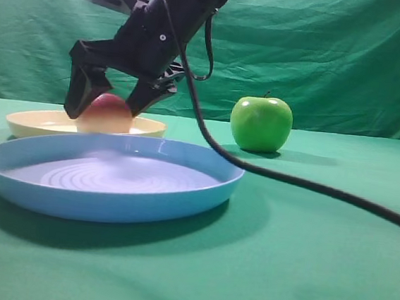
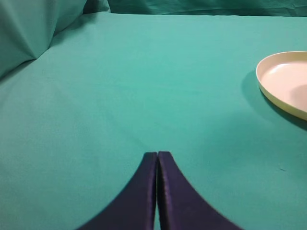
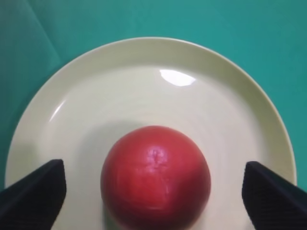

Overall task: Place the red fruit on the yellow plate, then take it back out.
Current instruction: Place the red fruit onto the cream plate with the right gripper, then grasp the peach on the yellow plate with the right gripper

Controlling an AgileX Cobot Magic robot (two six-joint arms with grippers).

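The red fruit [image 1: 105,115] [image 3: 155,175] rests on the yellow plate [image 1: 36,121] [image 3: 144,96], red on top and cream below. My right gripper [image 1: 103,105] [image 3: 153,189] hangs over it, reaching across to the left side, open, with a finger on each side of the fruit and a clear gap to both. One black fingertip [image 3: 33,191] shows at lower left and the other at lower right in the right wrist view. My left gripper [image 2: 157,155] is shut with nothing in it, low over the green cloth; the yellow plate's edge [image 2: 280,93] lies to its right.
A large light blue plate [image 1: 111,184] with concentric ridges stands in front of the yellow plate. A shiny green apple [image 1: 260,124] sits at the back right. The right arm's black cable [image 1: 310,185] trails across the cloth to the right. A green backdrop closes the rear.
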